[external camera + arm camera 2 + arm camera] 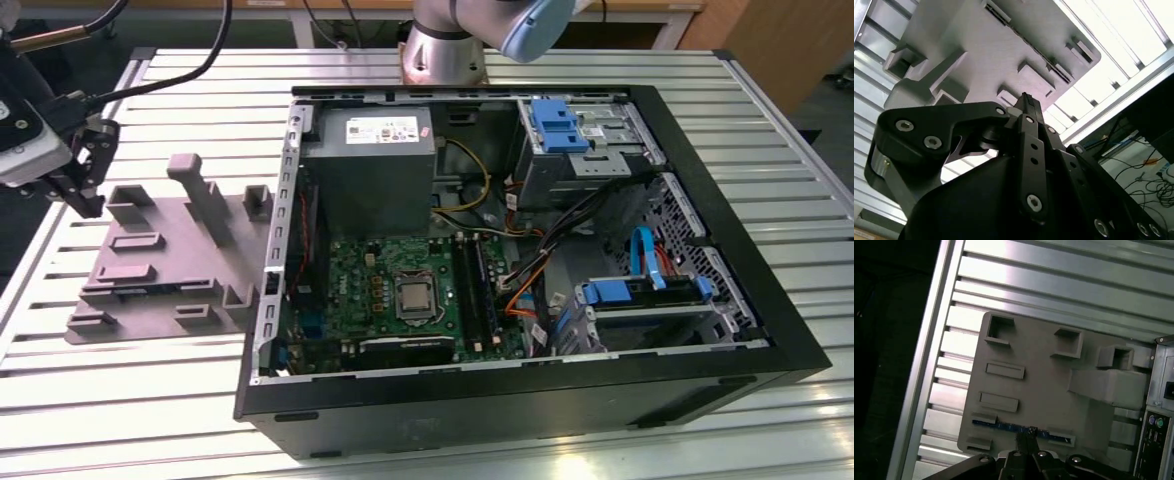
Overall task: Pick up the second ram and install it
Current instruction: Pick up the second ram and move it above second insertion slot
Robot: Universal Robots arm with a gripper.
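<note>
The gripper [1026,434] points down from a raised wrist, its jaws clenched together with nothing between them. Beyond their tips, the second ram [1004,425] lies on edge in a slot of the grey tray [1029,385]. The tray rests on the ribbed table [1054,285]. In the exterior view, the gripper hangs above the tray's left side, well apart from the open computer case [534,400].

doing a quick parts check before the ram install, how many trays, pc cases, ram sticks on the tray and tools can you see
grey plastic tray: 1
open pc case: 1
ram stick standing on edge in the tray: 1
tool, shut, over the tray: 1
total: 4
</note>
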